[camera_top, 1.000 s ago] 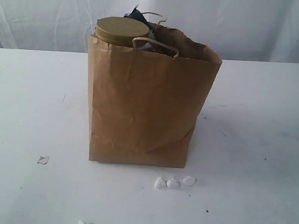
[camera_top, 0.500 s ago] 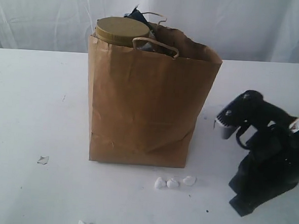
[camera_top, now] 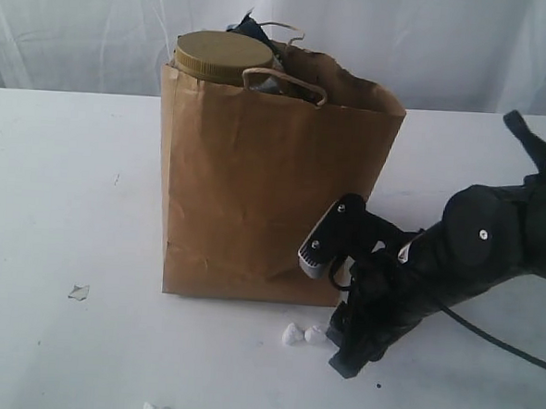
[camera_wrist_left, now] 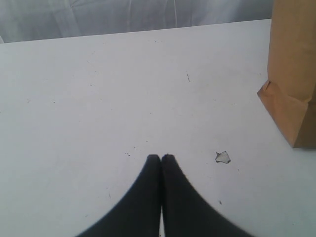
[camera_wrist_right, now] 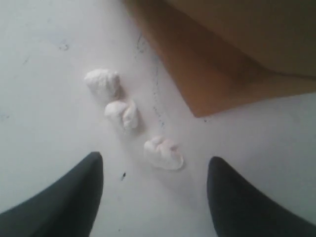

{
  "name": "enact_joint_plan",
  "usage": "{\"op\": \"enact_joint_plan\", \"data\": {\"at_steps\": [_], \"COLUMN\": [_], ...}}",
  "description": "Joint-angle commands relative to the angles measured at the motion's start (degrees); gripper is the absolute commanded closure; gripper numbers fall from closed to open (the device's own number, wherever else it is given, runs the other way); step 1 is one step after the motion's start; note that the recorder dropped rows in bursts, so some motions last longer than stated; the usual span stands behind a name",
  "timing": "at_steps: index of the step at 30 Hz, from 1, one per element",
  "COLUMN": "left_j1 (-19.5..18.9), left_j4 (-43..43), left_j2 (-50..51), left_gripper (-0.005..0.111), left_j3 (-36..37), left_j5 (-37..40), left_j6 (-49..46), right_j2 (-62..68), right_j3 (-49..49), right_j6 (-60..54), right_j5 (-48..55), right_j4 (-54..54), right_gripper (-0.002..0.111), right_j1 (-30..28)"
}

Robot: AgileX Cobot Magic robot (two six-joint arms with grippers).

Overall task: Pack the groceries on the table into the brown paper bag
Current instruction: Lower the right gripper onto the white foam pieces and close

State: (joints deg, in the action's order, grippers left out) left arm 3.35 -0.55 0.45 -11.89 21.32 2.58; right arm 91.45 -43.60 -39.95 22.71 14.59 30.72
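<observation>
On the wide white tabletop (camera_top: 60, 201), exterior view: tall kraft-brown paper bag (camera_top: 265, 185) stands upright at centre. The olive screw lid of a large clear jar (camera_top: 224, 57) shows at the bag's mouth toward 11 o'clock, and no grocery lies loose on the table. Black right gripper (camera_top: 343, 351) hangs low at 5 o'clock of the bag's base, just beside small white crumpled scraps (camera_top: 302, 334); its opening cannot be read from this view.

Left wrist view: black left gripper (camera_wrist_left: 161, 159) has its jaws pressed together on nothing, above bare table. It is well apart from the bag's lower corner (camera_wrist_left: 291, 113), and a small pale flake (camera_wrist_left: 223, 157) lies near the tips.

Right wrist view: right gripper (camera_wrist_right: 155, 192) stands with its fingers wide apart and empty. The nearest scrap (camera_wrist_right: 163, 153) lies just ahead of the gap, with the bag's bottom corner (camera_wrist_right: 222, 84) near beyond. Packing appears essentially complete. If a scrap is the target, good practice is probably to centre the gap on the nearest one, lower until the tips meet the table, close gently, and keep both fingers off the bag.
</observation>
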Motion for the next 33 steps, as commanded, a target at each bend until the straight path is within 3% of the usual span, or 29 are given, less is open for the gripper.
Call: {"op": "enact_joint_plan", "data": {"at_steps": [1, 7, 12, 18, 23, 33], "left_j1": [0.42, 0.42, 0.42, 0.42, 0.42, 0.42], "left_j4": [-0.59, -0.59, -0.59, -0.59, -0.59, -0.59], "left_j2": [-0.45, -0.45, -0.45, -0.45, -0.45, -0.45], "left_gripper": [0.107, 0.107, 0.107, 0.107, 0.107, 0.107], "left_j3": [0.13, 0.13, 0.13, 0.13, 0.13, 0.13], "left_j5": [-0.21, -0.21, -0.21, -0.21, -0.21, -0.21], "left_j6": [0.11, 0.11, 0.11, 0.11, 0.11, 0.11], "right_j2": [2.44, 4.55, 6.64, 7.22, 5.60, 1.92], "right_j3": [0.25, 0.25, 0.25, 0.33, 0.33, 0.33], "right_j6": [-0.36, -0.36, 1.79, 3.04, 5.65, 5.65], "right_j5": [-4.21, -5.71, -6.79, -3.79, -0.49, 1.91], "right_j4": [-0.16, -0.16, -0.05, -0.05, -0.05, -0.05], "right_gripper": [0.050, 0.051, 0.071, 0.082, 0.102, 0.108], "right_j1": [0.14, 0.14, 0.14, 0.14, 0.14, 0.14]}}
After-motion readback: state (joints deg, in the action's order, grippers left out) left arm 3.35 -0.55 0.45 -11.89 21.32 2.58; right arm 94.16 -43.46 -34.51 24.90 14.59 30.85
